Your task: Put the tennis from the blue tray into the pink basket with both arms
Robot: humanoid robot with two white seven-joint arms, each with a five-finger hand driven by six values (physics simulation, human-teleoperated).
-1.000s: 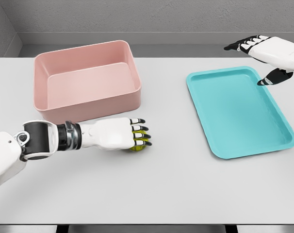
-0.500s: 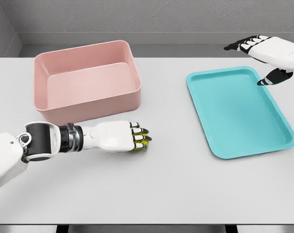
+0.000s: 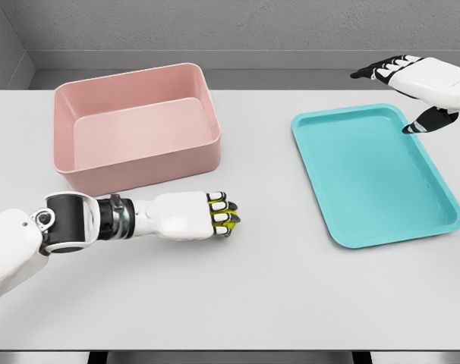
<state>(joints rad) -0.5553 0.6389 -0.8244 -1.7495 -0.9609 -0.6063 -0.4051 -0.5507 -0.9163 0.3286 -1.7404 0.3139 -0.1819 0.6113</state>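
Observation:
A yellow-green tennis ball [image 3: 221,224] sits inside the curled fingers of my left hand [image 3: 219,214], low over the table just in front of the pink basket [image 3: 136,125]. Only slivers of the ball show between the fingers. The pink basket stands at the back left and holds nothing. At the right lies the blue tray [image 3: 376,171], also bare. Above the tray's far right corner hovers my right hand [image 3: 401,95], fingers spread, holding nothing.
The white table [image 3: 260,288] runs to a front edge at the bottom of the picture. A grey wall rises behind the basket and tray.
My left hand with the ball has shifted slightly toward me and its forearm has dropped lower. The right hand has stayed where it was.

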